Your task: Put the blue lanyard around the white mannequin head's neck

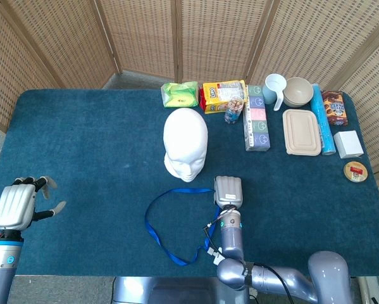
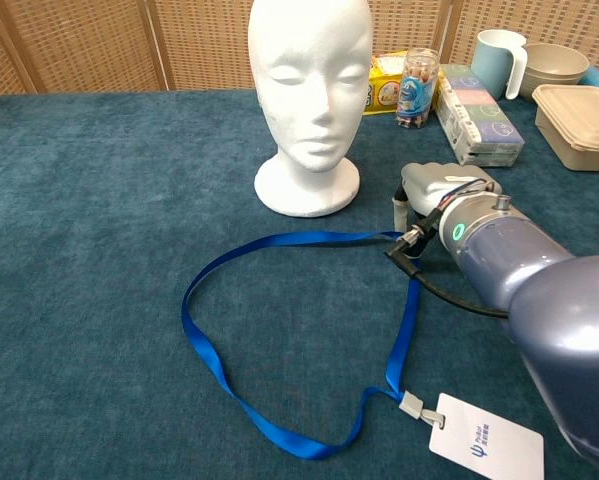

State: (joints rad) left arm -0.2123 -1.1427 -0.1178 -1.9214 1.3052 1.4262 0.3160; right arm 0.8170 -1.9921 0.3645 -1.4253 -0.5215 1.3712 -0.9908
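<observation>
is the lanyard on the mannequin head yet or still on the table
Still on the table: the blue lanyard lies spread in an open loop in front of the white mannequin head, whose neck is bare.

Blue lanyard (image 2: 279,340): flat open loop on the cloth, white card at its near end. White mannequin head (image 2: 309,95): upright just beyond, neck bare.

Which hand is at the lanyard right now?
The right hand, at the top of the blue lanyard by the mannequin head; the left hand hangs far off, holding nothing.
</observation>
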